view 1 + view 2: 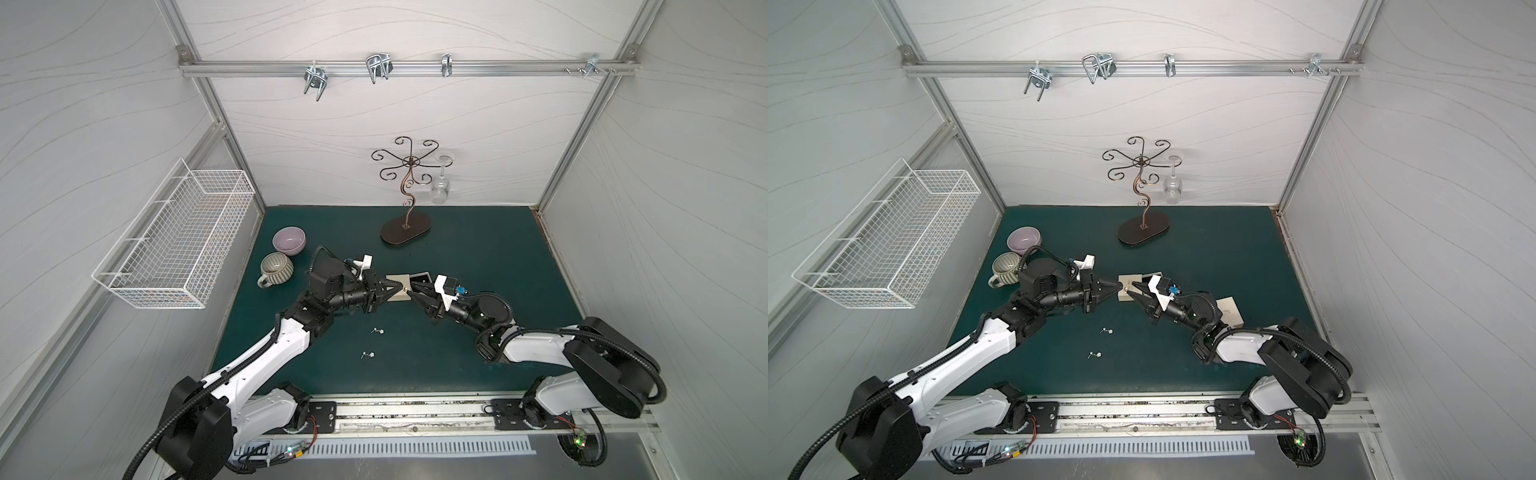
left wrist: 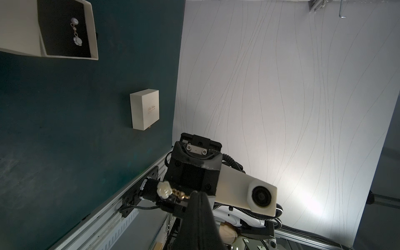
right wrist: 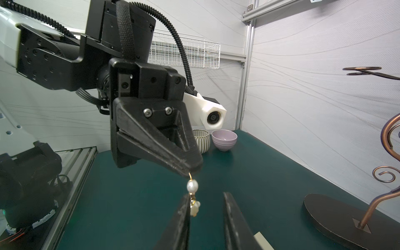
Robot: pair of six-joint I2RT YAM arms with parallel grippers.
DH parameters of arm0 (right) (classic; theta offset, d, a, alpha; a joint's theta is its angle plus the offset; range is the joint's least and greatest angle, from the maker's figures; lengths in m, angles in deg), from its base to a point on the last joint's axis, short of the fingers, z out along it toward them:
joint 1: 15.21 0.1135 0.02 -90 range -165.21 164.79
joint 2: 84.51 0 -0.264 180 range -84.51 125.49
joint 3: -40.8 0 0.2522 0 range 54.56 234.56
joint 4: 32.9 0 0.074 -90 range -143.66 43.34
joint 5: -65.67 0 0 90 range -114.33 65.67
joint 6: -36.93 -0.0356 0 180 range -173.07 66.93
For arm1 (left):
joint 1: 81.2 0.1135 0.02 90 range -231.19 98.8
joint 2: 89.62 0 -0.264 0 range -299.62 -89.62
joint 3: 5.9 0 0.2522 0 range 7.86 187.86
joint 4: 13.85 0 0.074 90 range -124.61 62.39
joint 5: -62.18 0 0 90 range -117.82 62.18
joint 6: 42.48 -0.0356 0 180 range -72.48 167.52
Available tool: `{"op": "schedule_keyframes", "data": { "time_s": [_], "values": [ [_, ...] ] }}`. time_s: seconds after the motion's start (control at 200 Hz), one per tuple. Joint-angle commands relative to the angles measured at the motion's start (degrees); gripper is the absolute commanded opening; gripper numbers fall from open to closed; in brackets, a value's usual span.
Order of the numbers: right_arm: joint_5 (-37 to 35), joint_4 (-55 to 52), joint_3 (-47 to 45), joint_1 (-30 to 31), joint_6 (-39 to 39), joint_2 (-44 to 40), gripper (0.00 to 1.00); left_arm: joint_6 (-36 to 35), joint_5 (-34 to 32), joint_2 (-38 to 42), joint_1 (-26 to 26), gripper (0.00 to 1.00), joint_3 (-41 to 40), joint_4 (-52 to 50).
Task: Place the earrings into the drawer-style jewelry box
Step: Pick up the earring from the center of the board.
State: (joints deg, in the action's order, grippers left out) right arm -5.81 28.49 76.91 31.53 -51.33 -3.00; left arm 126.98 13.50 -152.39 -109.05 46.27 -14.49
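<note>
Above the beige drawer-style jewelry box, my left gripper is shut on the top of one earring, a pearl with a gold link and a pale flower charm hanging below. My right gripper is open around the dangling charm, which rests against one of its fingers. The box's black-lined drawer is pulled out, with another earring lying inside. Two more earrings lie on the green mat nearer the front.
A second, closed beige box sits by the right arm. A lilac bowl and a striped mug stand at the left. A scrolled metal stand holding a wine glass is at the back. A wire basket hangs on the left wall.
</note>
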Motion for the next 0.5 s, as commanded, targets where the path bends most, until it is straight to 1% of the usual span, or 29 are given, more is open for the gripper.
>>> {"op": "schedule_keyframes", "data": {
  "time_s": [0.0, 0.495],
  "values": [
    [1.2, 4.1, 0.7, -0.3, 0.0, -0.4, 0.28, 1.8, 0.1, 1.1, 0.2, 0.0, 0.0, 3.1],
    [2.7, 4.1, 2.0, -0.3, -1.4, 0.2, 0.28, 2.0, -0.1, 1.9, 0.1, 0.0, -0.2, 3.1]
  ]
}}
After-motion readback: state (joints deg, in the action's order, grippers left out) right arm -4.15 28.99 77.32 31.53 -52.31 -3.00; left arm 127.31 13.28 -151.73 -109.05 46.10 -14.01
